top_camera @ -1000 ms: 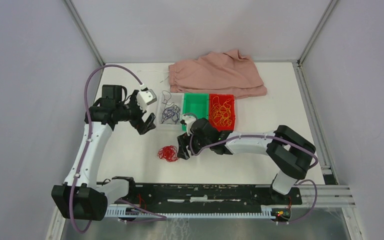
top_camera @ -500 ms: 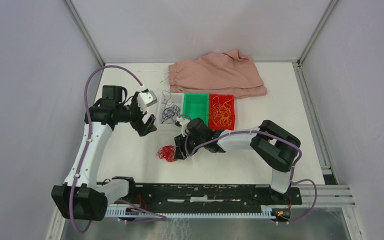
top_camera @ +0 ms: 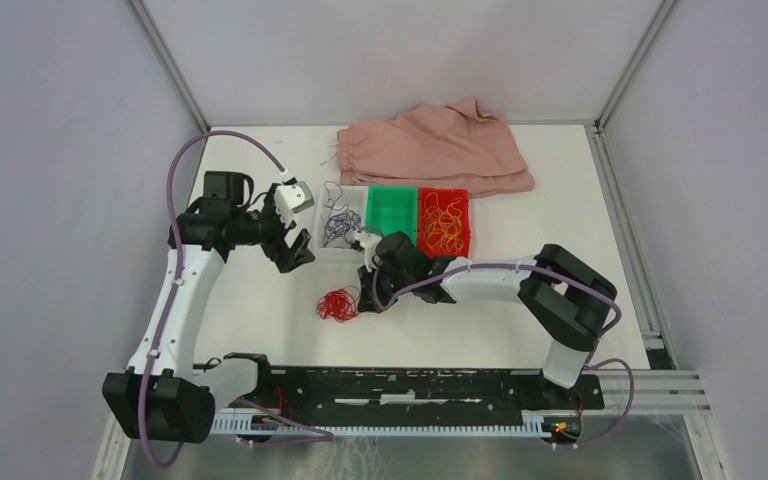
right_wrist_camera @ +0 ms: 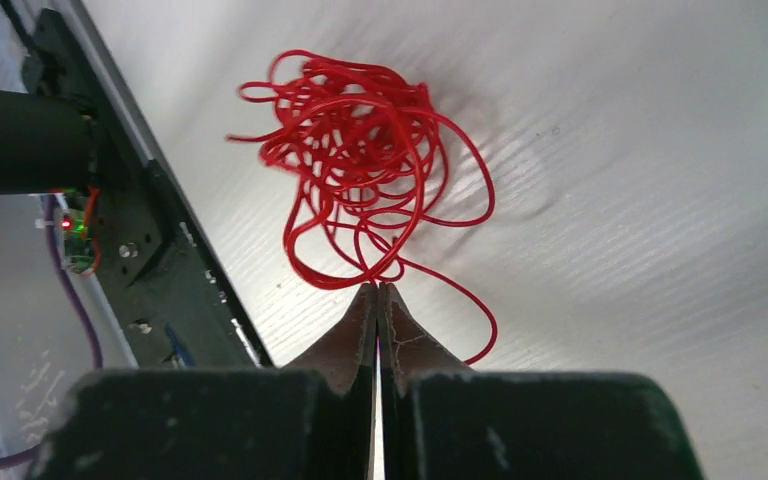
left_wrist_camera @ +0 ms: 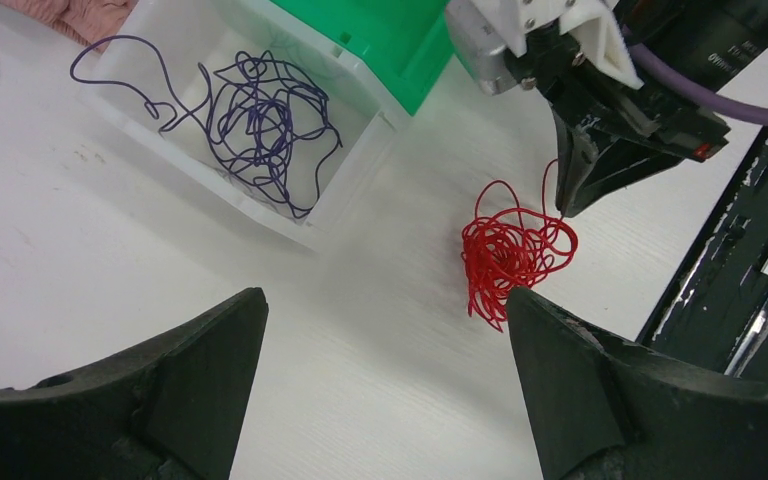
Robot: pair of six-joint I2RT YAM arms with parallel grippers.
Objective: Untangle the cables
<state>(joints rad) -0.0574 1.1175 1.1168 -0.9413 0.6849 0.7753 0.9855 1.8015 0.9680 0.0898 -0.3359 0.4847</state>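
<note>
A tangled red cable (top_camera: 337, 305) (right_wrist_camera: 360, 150) lies on the white table in front of the bins. My right gripper (top_camera: 367, 300) (right_wrist_camera: 377, 288) is at its right edge, shut on one red strand at the fingertips. The left wrist view shows the same red cable (left_wrist_camera: 512, 250) with the right gripper (left_wrist_camera: 567, 205) pointing down at it. A dark purple-blue cable (top_camera: 340, 225) (left_wrist_camera: 260, 125) sits bunched in the white bin (left_wrist_camera: 352, 190). A yellow cable (top_camera: 443, 225) fills the red bin (top_camera: 463, 195). My left gripper (top_camera: 295, 222) (left_wrist_camera: 385, 300) hangs open and holds nothing, left of the white bin.
A green bin (top_camera: 392, 210) stands between the white and red bins. A pink cloth (top_camera: 435, 150) with a white drawstring lies at the back. The black base rail (top_camera: 410, 385) runs along the near edge, close to the red cable.
My right gripper has closed from wide open onto a strand of the red cable, and its arm has shifted a little. The left gripper has hardly moved.
</note>
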